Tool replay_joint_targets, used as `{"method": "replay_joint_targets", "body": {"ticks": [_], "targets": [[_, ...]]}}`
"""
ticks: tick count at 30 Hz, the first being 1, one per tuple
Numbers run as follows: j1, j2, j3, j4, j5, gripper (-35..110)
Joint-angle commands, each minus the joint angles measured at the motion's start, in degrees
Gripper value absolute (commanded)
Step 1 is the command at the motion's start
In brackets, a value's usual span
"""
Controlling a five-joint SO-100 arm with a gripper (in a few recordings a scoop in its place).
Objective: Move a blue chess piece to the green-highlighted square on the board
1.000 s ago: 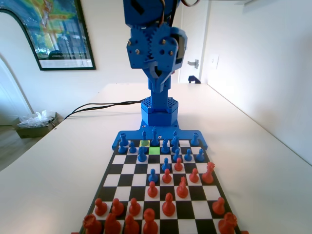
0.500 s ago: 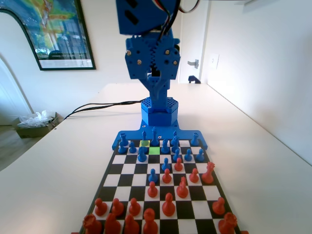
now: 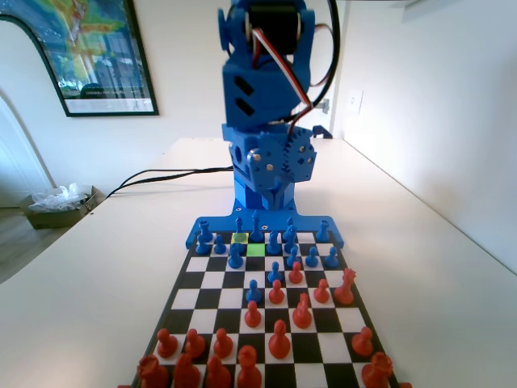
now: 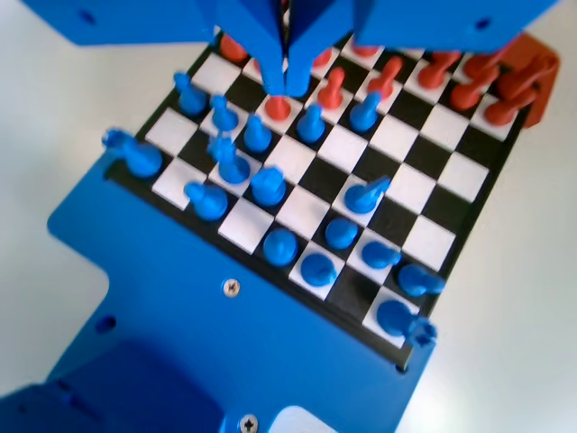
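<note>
Fixed view: the blue two-finger gripper [image 3: 275, 194] hangs above the flat black-and-white chequered board [image 3: 271, 323] at its far end; the bright green-highlighted square [image 3: 255, 249] lies just below and nearer the camera, with the slender narrow-tipped blue chess piece [image 3: 256, 225] upright just behind it. Wrist view: the jaws look pressed together and empty, over the middle of the board, and the green tint is absent.

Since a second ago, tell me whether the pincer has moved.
Yes. In the fixed view the pincer has dropped from level with the door handle down toward the blue pieces at the board's far end.
</note>
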Motion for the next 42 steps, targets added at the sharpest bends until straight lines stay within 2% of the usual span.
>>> {"method": "replay_joint_targets", "body": {"ticks": [1,13,42], "targets": [[-1.23,5.01,2.37,-1.05,-0.53,1],[3.16,6.5,9.67,-4.31,-4.92,1],[13.89,11.6,15.56,-6.06,-21.27,1]]}}
